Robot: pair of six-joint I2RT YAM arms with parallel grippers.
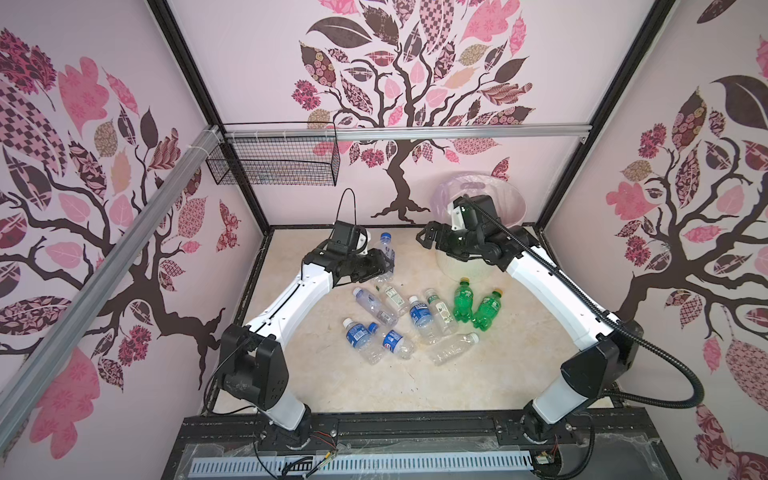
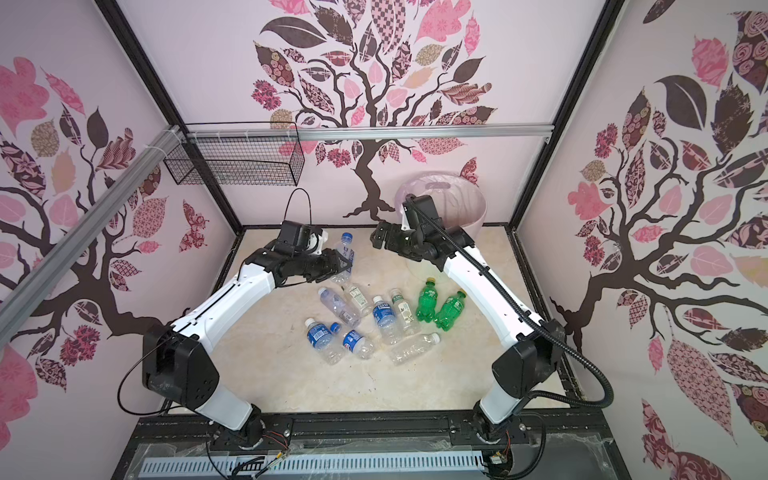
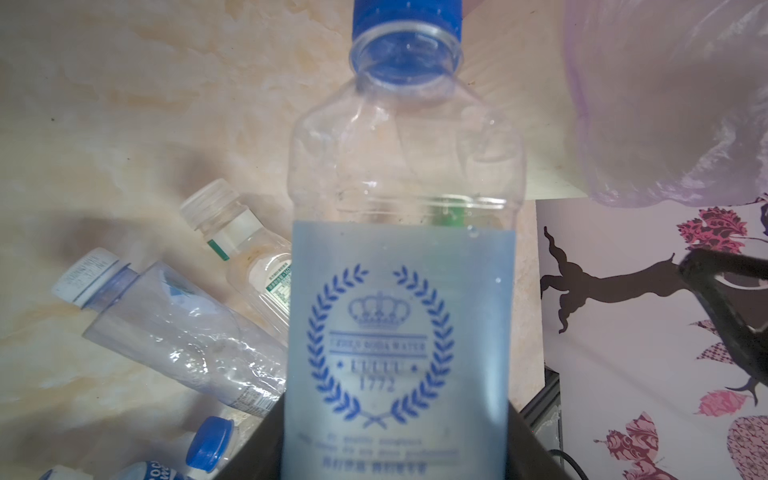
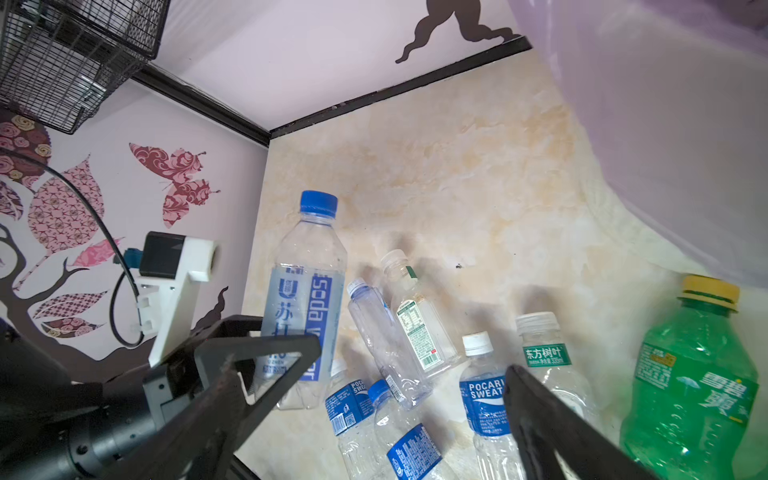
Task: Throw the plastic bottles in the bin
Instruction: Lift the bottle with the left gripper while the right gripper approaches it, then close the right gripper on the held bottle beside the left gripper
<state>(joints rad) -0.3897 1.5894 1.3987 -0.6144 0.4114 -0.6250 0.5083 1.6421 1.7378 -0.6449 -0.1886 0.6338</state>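
My left gripper (image 1: 388,262) was clenched round the lower, labelled half of a clear bottle (image 1: 386,243) with a blue cap, and it looked lifted clear of the floor. In the left wrist view its label filled the space between my jaws. That bottle hung well to the left of the bin (image 1: 453,266), not over it. Its long axis ran crosswise to my fingers, cap pointing up rather than at the bin. So the bin's mouth lay off to the right of the cap, sideways to the bottle's axis. I judged the coming move to be a handover to my right gripper. My right gripper (image 1: 424,237) stood spread wide and empty at the bin's left front, between the held bottle and the bin's mouth. It was the nearer of the two to the bin, and I judged it was coming to take the bottle from my left gripper. The pile (image 1: 415,322) of other bottles lay on the floor in front of the bin and to its left. Two green ones (image 1: 463,301) lay closest to the bin's front wall.
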